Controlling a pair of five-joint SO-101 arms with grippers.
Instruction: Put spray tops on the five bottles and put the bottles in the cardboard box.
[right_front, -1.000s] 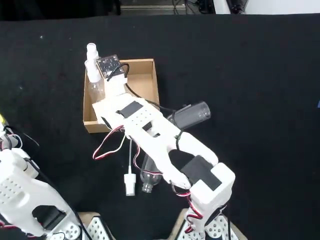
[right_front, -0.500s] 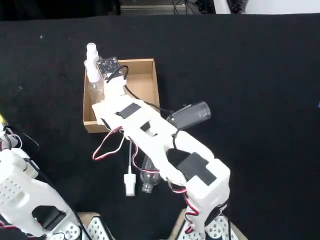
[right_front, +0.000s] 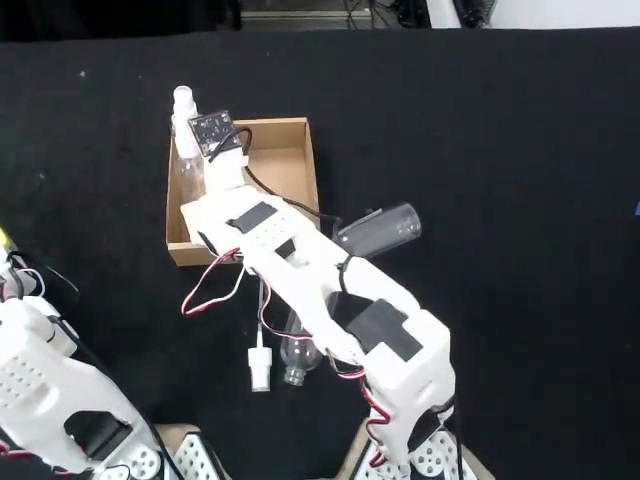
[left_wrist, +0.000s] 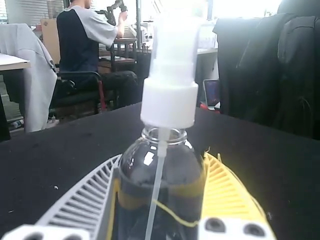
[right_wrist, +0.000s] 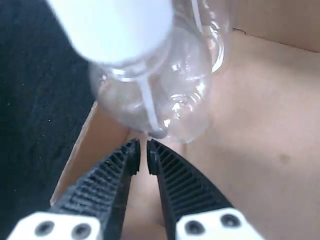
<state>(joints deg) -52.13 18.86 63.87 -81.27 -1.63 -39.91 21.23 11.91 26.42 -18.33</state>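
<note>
Two clear bottles (right_front: 186, 150) with white spray tops stand upright in the far left corner of the cardboard box (right_front: 310, 170). My right arm stretches over the box. Its gripper (right_wrist: 141, 145) is shut with nothing between the fingers, just short of those bottles (right_wrist: 170, 100), above the box floor (right_wrist: 260, 125). My left gripper (left_wrist: 162, 160) is shut on another clear bottle (left_wrist: 160, 185) that carries a white spray top (left_wrist: 170, 85). That arm sits at the near left of the table (right_front: 40, 390).
One topless bottle (right_front: 385, 228) lies to the right of the box. A second topless bottle (right_front: 298, 352) lies partly under my right arm, with a loose white spray top (right_front: 260, 365) beside it. The black table stretches bare to the right.
My right arm has shifted slightly to the left over the box. The nearer bottle in the box corner has shifted slightly toward the far side.
</note>
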